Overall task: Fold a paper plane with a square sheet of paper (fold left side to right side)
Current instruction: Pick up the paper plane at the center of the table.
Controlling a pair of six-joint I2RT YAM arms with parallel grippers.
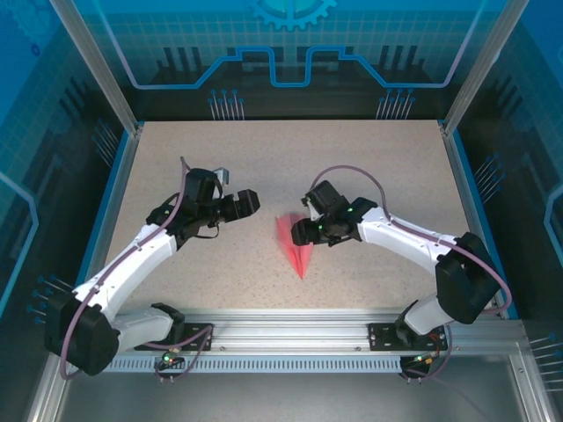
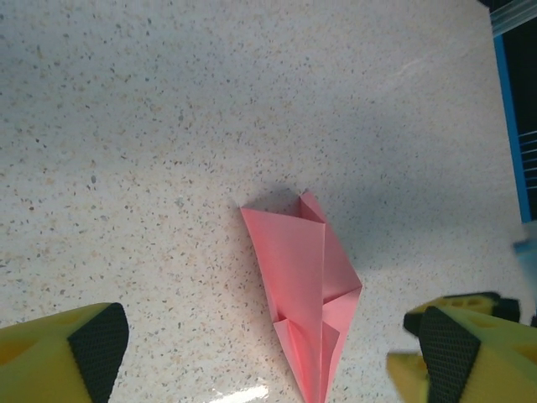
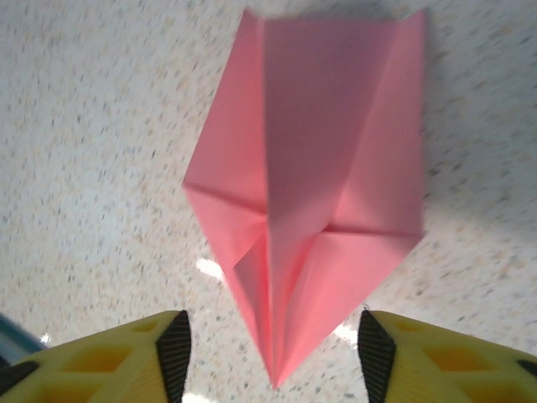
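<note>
On the middle of the speckled table (image 1: 378,167), seen from above, lies the paper plane (image 1: 295,251). It is a narrow salmon-pink dart, with its sharp point toward the arms' bases and its broad end away from them. The left gripper (image 1: 250,202) hangs to the plane's left, apart from it, and its spread cannot be told from here. The right gripper (image 1: 301,230) sits at the plane's right edge; whether they touch cannot be judged in this view.

In the left wrist view the paper plane (image 2: 306,285) lies flat on the table. A long crease runs down its middle, triangular flaps are layered on either side, and one corner at the broad end lifts slightly. The left gripper (image 2: 270,336) stands wide, with its black pads (image 2: 99,340) at the two lower corners, holding nothing and clear of the paper.

In the right wrist view the paper plane (image 3: 310,185) shows its centre crease and its folded flaps narrowing toward the point. The right gripper (image 3: 275,353) is partly spread. The plane's point lies between the pads with table showing on each side, so nothing is gripped.
</note>
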